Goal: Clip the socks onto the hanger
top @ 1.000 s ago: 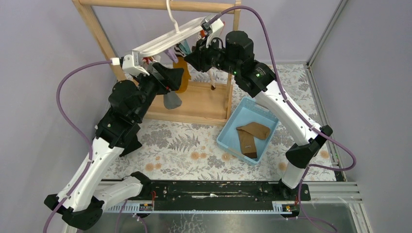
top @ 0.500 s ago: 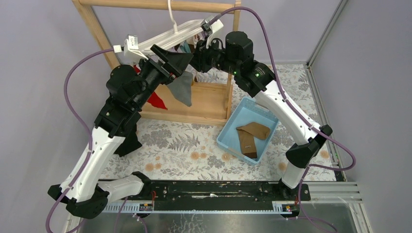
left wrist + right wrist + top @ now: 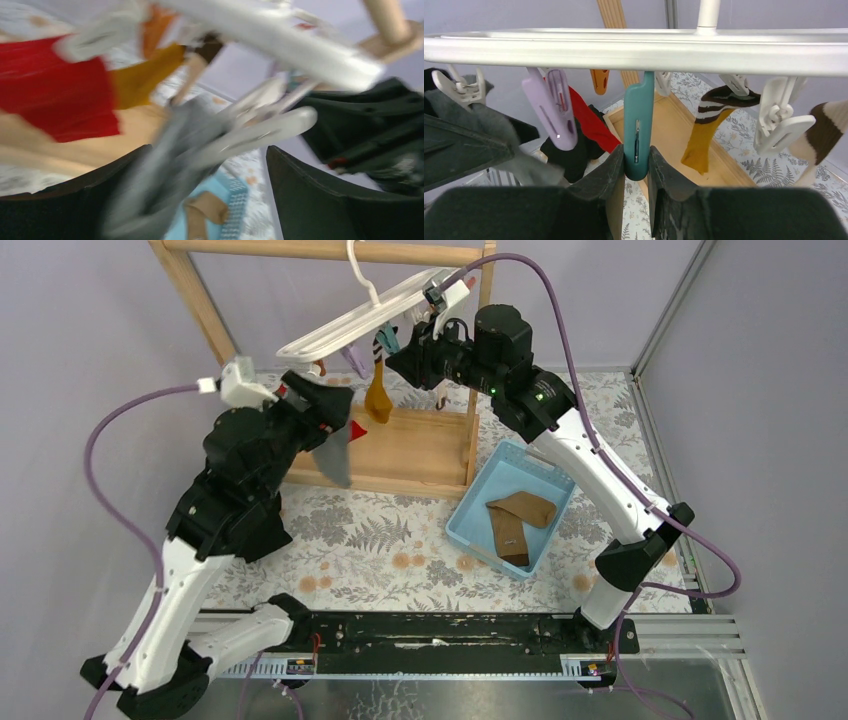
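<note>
The white hanger (image 3: 365, 322) hangs tilted from the wooden rail; it crosses the right wrist view as a bar (image 3: 624, 50). My right gripper (image 3: 636, 160) is shut on a teal clip (image 3: 638, 125) hanging under the bar, and it shows high at the back in the top view (image 3: 402, 352). My left gripper (image 3: 328, 412) is below the hanger's left end, jaws wide apart (image 3: 207, 150), with a blurred grey sock (image 3: 165, 165) on a white clip between them. The tan sock (image 3: 524, 507) and the darker brown sock (image 3: 508, 536) lie in the blue tray (image 3: 470, 515). They also show in the left wrist view (image 3: 202, 212).
A wooden rail stand (image 3: 410, 455) holds the hanger. A red sock (image 3: 586, 125), a mustard sock (image 3: 701, 140), a purple clip (image 3: 556, 107) and white clips (image 3: 779, 122) hang from the bar. The table has a fern-print cloth (image 3: 380, 535).
My left gripper has moved slightly left from the hanger bar. The hanger and the grey sock have swung. My right gripper has stayed shut on the teal clip.
</note>
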{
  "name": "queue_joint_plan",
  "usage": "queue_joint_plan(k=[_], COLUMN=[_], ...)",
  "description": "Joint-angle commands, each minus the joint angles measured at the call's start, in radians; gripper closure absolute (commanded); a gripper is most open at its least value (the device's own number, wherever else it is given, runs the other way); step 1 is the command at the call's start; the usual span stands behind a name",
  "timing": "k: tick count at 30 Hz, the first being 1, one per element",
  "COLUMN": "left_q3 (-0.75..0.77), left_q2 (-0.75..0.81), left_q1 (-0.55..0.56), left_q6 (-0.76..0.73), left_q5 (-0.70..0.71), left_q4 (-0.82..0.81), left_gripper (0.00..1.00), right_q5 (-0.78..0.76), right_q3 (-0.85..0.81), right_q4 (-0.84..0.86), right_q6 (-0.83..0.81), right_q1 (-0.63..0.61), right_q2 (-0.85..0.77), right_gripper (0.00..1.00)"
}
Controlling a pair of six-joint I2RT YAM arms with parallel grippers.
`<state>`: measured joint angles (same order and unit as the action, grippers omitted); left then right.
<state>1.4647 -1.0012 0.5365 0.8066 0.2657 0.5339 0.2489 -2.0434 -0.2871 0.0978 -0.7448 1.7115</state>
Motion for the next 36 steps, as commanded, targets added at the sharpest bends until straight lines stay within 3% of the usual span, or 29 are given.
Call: queue_joint_plan(k=[1, 8, 11, 16, 20, 26, 36], left_q3=[-0.101, -0.160, -0.139, 0.129, 0.283, 0.315, 0.208], left_q2=[0.122, 0.212, 0.228, 0.088, 0.004, -0.024, -0.036], left_q1=[-0.004, -0.005, -0.004, -0.004, -0.005, -0.005, -0.004], left_q6=[-0.078, -0.129, -0.139, -0.087, -0.104, -0.020, 0.071], left_q5=[0.297, 0.283, 0.144, -0.199, -0.291, -0.438, -0.344], left_q4=[0.198, 0.294, 0.306, 0.440, 0.515, 0.410, 0.085], left_gripper=[0.09, 0.02, 0.01, 0.01, 0.01, 0.01, 0.02], right_q5=[0.046, 0.064, 0.062, 0.057, 0.074, 0.076, 0.089], right_q3=[-0.010, 0.004, 0.012, 0.022, 0.044, 0.052, 0.059], right_q4=[0.061, 0.087, 0.089, 0.086, 0.112, 0.130, 0.116], right_q6=[0.006, 0.023, 0.023, 0.022, 0.042, 0.053, 0.048], right_q1=[0.005, 0.007, 0.006, 0.013, 0.017, 0.018, 0.018], right_q2=[-0.050, -0.044, -0.046, -0.050, -0.058, -0.056, -0.067], right_gripper=[1.00, 1.00, 1.00, 1.00, 1.00, 1.00, 1.00])
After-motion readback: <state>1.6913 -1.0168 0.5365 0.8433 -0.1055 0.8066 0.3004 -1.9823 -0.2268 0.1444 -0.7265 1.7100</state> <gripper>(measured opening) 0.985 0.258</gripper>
